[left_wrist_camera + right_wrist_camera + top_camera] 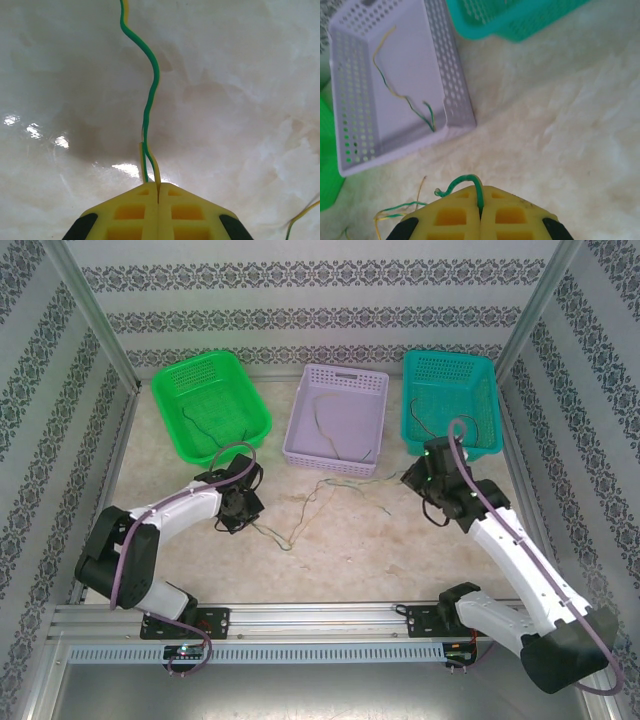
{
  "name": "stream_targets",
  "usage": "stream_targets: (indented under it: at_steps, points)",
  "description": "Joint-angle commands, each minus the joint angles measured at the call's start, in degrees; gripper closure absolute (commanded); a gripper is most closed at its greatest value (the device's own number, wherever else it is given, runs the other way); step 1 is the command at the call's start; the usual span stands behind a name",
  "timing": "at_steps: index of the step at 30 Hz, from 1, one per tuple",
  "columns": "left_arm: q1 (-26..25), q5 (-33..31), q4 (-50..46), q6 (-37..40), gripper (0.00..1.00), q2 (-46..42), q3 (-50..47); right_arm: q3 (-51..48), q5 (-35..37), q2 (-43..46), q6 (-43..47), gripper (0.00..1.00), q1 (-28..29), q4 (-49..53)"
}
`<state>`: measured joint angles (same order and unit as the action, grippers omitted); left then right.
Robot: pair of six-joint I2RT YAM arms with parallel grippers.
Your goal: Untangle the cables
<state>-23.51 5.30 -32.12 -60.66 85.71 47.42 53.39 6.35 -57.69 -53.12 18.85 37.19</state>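
Thin cables [300, 512] lie loosely crossed on the marble table between the two arms. My left gripper [243, 512] is low at their left end. In the left wrist view its yellow fingers [158, 189] are shut on a green-and-yellow cable [150, 100] that runs straight away over the table. My right gripper [420, 478] is near the teal basket's front. In the right wrist view it [481, 202] is shut on the curled end of a green cable [462, 181]. More green and yellow strands [395, 210] lie to its left.
Three baskets stand at the back: green [170, 380], lavender [300, 410] and teal [410, 390]. Each holds a thin wire; the lavender one's wire [400, 95] is green-yellow. A loose cable end [300, 217] lies at the left gripper's right. A metal rail [320, 618] borders the near edge.
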Motion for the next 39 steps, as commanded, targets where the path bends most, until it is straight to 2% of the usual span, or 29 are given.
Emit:
stream_targets:
  at_steps: [1, 8, 16, 23, 26, 31, 33, 36, 39]
  points:
    - [0.45, -1.26, -0.74, -0.82, 1.0, 1.07, 2.01, 3.4, -0.47, 1.06, 6.17, 1.0, -2.73, 3.8]
    - [0.46, -0.37, 0.08, -0.55, 1.0, 3.23, 2.09, 13.43, 0.01, 1.79, 11.57, 1.0, -11.54, 4.65]
    - [0.47, 0.11, 1.01, 0.01, 1.0, 5.71, 2.08, 26.86, 3.61, -1.02, 17.26, 1.0, -15.66, 3.75]
    - [0.37, 1.2, 1.47, 0.28, 1.0, 7.27, 3.6, 30.42, 4.03, -1.73, 19.08, 1.0, -17.19, -0.11]
    - [0.23, 2.27, 2.28, 0.63, 1.0, 7.65, 4.31, 29.44, 1.04, -1.5, 18.43, 1.0, -17.8, -3.36]
    - [-0.38, 5.12, 3.6, 0.6, 1.0, 7.08, 7.41, 23.9, -8.62, -0.71, 18.03, 1.0, -17.36, -10.68]
    - [-0.64, 5.66, 2.51, -0.51, 0.86, 5.6, 9.9, 21.58, -11.94, -0.24, 18.03, 1.0, -17.02, -12.59]
    - [-1.1, 4.86, -0.62, -2.1, 0.54, 2.83, 15.1, 19.22, -15.23, 0.32, 18.43, 1.0, -15.88, -14.04]
    - [-1.19, 5.36, -2.84, -4.02, 0.43, 1.1, 20.22, 17.68, -16.66, 0.56, 18.94, 1.0, -14.52, -14.58]
